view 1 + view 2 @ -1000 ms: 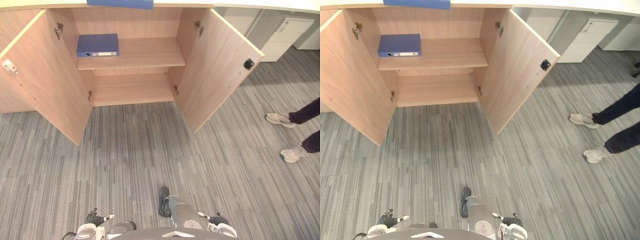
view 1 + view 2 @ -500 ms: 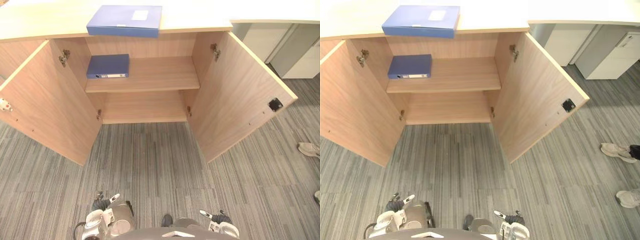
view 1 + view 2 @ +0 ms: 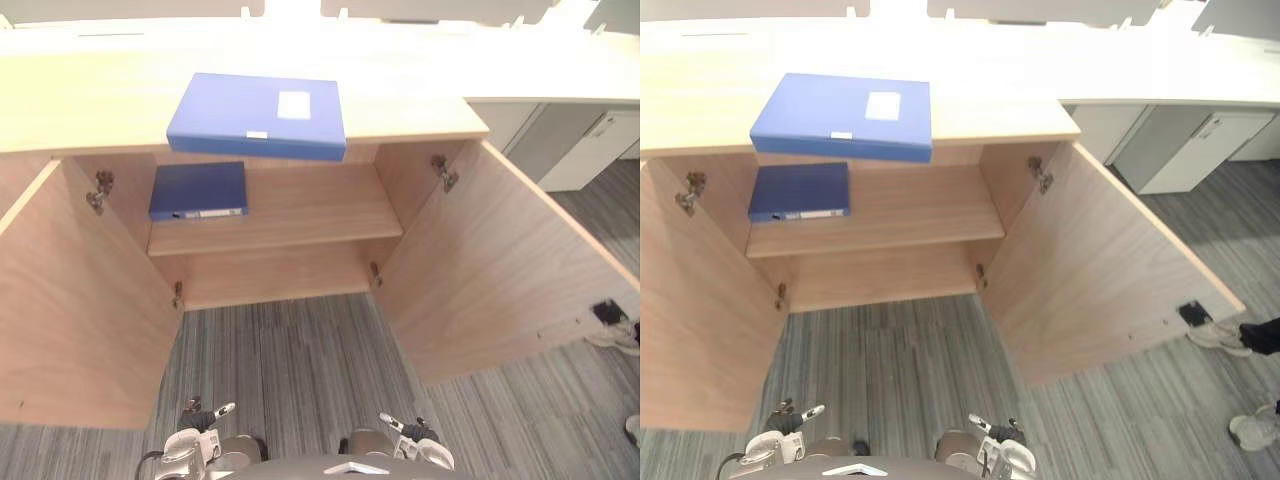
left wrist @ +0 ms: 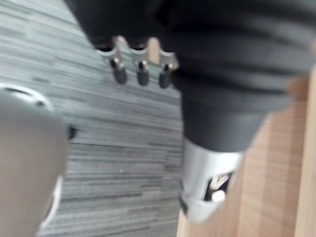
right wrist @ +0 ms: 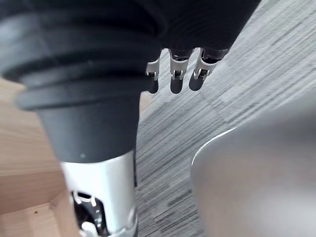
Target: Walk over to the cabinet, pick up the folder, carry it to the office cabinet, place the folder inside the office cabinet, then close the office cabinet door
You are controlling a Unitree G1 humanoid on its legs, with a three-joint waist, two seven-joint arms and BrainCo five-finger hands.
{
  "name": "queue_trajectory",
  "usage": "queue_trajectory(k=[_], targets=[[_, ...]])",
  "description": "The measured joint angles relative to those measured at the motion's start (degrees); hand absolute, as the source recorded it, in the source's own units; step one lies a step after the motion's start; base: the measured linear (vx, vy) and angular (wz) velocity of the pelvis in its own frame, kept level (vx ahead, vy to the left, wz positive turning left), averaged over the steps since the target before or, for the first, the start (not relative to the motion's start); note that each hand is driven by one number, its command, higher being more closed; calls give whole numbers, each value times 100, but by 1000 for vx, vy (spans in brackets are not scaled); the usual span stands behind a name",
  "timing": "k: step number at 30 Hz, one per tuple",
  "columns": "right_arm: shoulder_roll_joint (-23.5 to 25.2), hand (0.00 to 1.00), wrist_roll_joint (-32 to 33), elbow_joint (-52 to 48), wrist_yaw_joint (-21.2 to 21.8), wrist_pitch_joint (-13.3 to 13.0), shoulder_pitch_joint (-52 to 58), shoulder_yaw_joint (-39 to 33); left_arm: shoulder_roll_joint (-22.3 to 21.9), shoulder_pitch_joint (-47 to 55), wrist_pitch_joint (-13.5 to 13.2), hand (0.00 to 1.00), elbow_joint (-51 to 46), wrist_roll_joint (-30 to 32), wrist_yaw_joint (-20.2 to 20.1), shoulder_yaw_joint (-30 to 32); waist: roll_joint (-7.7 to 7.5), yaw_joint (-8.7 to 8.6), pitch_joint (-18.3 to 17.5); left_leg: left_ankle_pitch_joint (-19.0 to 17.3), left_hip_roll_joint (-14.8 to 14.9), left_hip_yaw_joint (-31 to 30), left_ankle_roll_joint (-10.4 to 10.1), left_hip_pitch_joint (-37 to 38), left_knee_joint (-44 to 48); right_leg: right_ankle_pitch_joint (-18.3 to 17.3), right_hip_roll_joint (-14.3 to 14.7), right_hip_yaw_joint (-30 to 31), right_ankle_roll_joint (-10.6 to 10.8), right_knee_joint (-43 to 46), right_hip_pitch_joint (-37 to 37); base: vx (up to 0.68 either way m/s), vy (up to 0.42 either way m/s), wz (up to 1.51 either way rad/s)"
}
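Blue and flat, the rectangular plastic folder (image 3: 257, 115) lay on top of the pale wooden cabinet (image 3: 90, 110), its near edge jutting over the open front above a darker blue binder (image 3: 198, 190) on the inner shelf. I judged the walk-up should end square between the two open doors before any reach. The left hand (image 4: 140, 71) and right hand (image 5: 175, 79) hung low, fingers loose and empty; the lower compartment's depth was hard to read, and the right-hand door (image 3: 500, 270) was cut off at its outer corner.
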Motion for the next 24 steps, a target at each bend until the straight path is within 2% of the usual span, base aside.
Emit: queue_trajectory(k=[1, 3, 4, 5, 6, 7, 8, 9, 11, 12, 13, 15, 18, 19, 20, 21, 22, 24], targets=[[-8, 0, 4, -33, 5, -18, -16, 0, -37, -22, -3, 0, -2, 0, 2, 14, 27, -33, 0, 15, 48, -23, -26, 170, -175, -22, 124, -147, -18, -644, -218, 381, -67, 29], [-41, 0, 5, -47, 12, -57, -75, -1, -83, -33, -5, 0, 6, 0, -1, -3, 82, -94, 13, 53, 111, -89, -165, 376, -467, 336, 382, -153, -86, -2029, -407, 402, -95, 41], [-33, 0, 8, -18, 12, -66, -77, -3, -79, -32, -10, 0, 4, 2, -2, 4, 48, -113, 11, 36, 54, -205, -302, 516, -603, 1105, 469, -56, -172, -3056, -363, 347, -103, 42], [-13, 0, 29, -3, 12, -76, -77, -11, -88, -28, -10, 0, 9, 4, -4, 40, 38, -121, 4, -19, 28, -285, -403, 601, -633, 1738, 490, 43, -270, -3157, -346, 467, -144, 39], [-174, 0, 15, 17, 37, -76, -155, -9, -283, -60, -5, 0, 66, 6, -2, 168, 292, -97, 21, -59, 229, -360, -524, 777, -659, 1599, 604, -74, -319, -2959, -260, 467, -164, 31], [-252, 0, 0, 18, 38, -77, -144, -14, -434, -50, -16, 0, 53, 13, -1, 279, 458, -85, -29, -24, 346, -365, -595, 757, -508, 1354, 639, -192, -351, -2979, -172, 548, -212, 27], [-281, 0, 4, 13, 38, -77, -147, -22, -483, -58, -23, 0, 37, 14, -2, 318, 522, -87, -14, -19, 401, -370, -604, 718, -351, 1279, 666, -234, -388, -2982, -98, 516, -237, 41], [-313, 0, 4, 27, 37, -71, -149, -4, -505, -98, -24, 0, 19, 15, -7, 402, 591, -87, 39, -31, 608, -383, -627, 480, 404, 1140, 726, -359, -451, -3079, 206, 498, -265, 39], [-315, 0, 10, 23, 26, -18, -97, 89, -517, -104, -25, 0, -83, 15, -10, 481, 511, -81, 83, -93, 912, -420, -824, -13, 1752, 1033, 783, -418, -484, -3310, 590, 365, -189, 30], [-324, 0, 12, 41, 24, 34, -96, 119, -595, -99, -29, 0, -232, 15, -32, 497, 511, -25, 81, -258, 1160, -307, -851, -414, 2743, 955, 827, -493, -544, -3454, 899, 281, -84, 8], [-324, 0, 17, 44, 23, 47, -97, 122, -596, -100, -28, 0, -265, 14, -41, 496, 499, -17, 87, -307, 1216, -271, -813, -531, 2907, 929, 838, -498, -557, -3498, 1015, 259, -53, -5], [-314, 0, 24, 38, 25, 50, -97, 127, -612, -120, -33, 0, -320, 14, -78, 465, 492, 19, 78, -421, 1305, -126, -777, -769, 2799, 911, 843, -473, -565, -3632, 1235, 208, 0, -17], [-302, 0, 36, 26, 23, 50, -98, 103, -608, -160, -27, 0, -392, 17, -121, 415, 465, 78, 84, -398, 1233, -53, -745, -957, 1723, 903, 761, -335, -502, -3694, 1398, 196, 92, -29], [-299, 0, 52, 27, 21, 52, -70, 99, -598, -182, -22, 0, -374, 16, -121, 373, 445, 75, 73, -134, 1124, -90, -760, -954, 1117, 860, 677, -296, -374, -3688, 1441, 170, 211, -9], [-332, 0, 54, 10, 18, 47, -19, 91, -644, -180, -25, 0, -336, 18, -121, 321, 522, 68, 25, 525, 1047, -198, -683, -972, 579, 817, 694, -269, -238, -3681, 1461, 127, 197, -7], [-297, 0, 55, 30, 14, 56, -23, 95, -634, -203, -26, 0, -314, 17, -125, 311, 486, 74, -5, 492, 967, -183, -658, -917, 563, 787, 643, -213, -165, -3677, 1493, 115, 173, 4], [-234, 0, 54, 30, 15, 62, 46, 91, -536, -179, -26, 0, -266, 17, -120, 244, 315, 65, -114, 568, 803, -180, -608, -822, 353, 830, 545, -140, -70, -3750, 1499, 84, 155, 5], [-99, 0, 46, 56, 17, 68, 108, 57, -393, -149, -23, 0, -248, 19, -123, 205, 163, 81, -191, 597, 649, -72, -568, -668, 113, 891, 398, -79, 28, -3955, 1611, 75, 149, -9]])
